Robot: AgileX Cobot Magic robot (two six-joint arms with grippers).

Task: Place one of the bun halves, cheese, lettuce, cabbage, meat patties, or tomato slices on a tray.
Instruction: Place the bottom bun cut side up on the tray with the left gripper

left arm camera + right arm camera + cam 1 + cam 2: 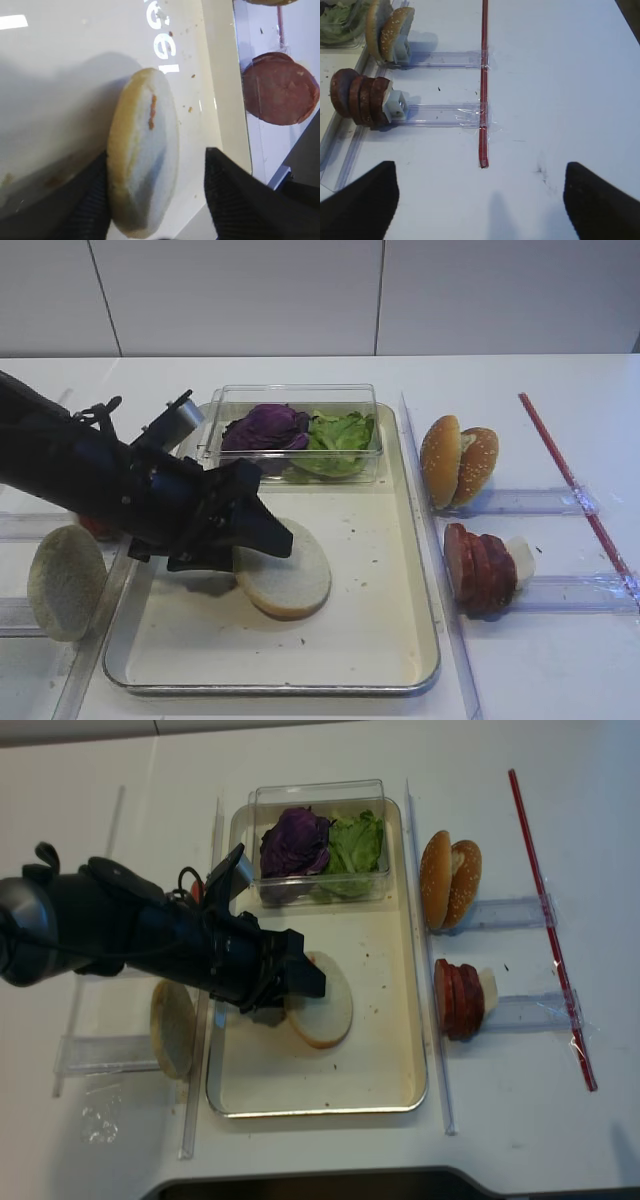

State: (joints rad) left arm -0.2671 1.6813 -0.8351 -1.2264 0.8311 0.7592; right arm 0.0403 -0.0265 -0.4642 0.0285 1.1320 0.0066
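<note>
A pale bun half (295,585) lies flat on the cream tray (380,640), cut face up with an orange speck (151,111). My left gripper (156,152) is open around its left edge: one finger (92,200) touches the rim, the other (235,195) stands clear of it. Lettuce (340,433) and purple cabbage (265,427) fill a clear box at the tray's back. Meat patties (480,565) stand on edge right of the tray. My right gripper (482,205) is open over bare table. A red sliver (92,527) behind the left arm may be tomato slices. No cheese shows.
Another pale bun half (65,582) leans in a clear rack left of the tray. Sesame bun halves (458,460) stand in a rack at the right. A red strip (575,485) is taped to the table at the far right.
</note>
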